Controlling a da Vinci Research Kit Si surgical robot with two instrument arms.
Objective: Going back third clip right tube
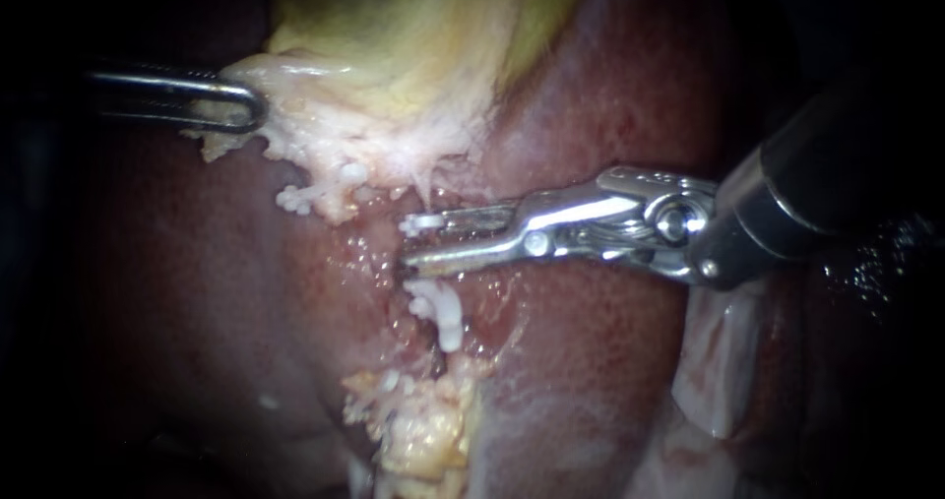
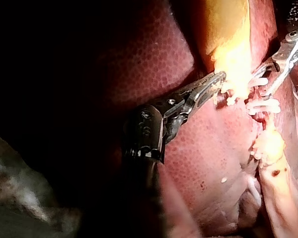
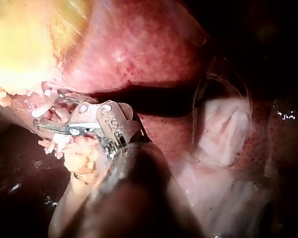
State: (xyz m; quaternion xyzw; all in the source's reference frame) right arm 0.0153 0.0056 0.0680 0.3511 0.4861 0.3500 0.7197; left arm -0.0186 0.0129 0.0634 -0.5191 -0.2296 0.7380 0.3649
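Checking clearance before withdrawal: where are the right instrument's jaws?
Endoscope view, centre: the right instrument, in from the right, jaws open, lies below the gallbladder, a white clip at its upper jaw, more clips beneath.

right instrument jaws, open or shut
Open: in the endoscope view a gap with tissue showing through it separates the two jaws of the right instrument right out to their tips.

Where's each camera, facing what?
Endoscope: close over the liver, facing the white clips; left instrument enters left, right instrument right.
Left wrist: on the left arm, looking along its shaft to jaws shut on the gallbladder.
Right wrist: on the right arm, looking along its shaft to open jaws.
Both wrist views share the clips.
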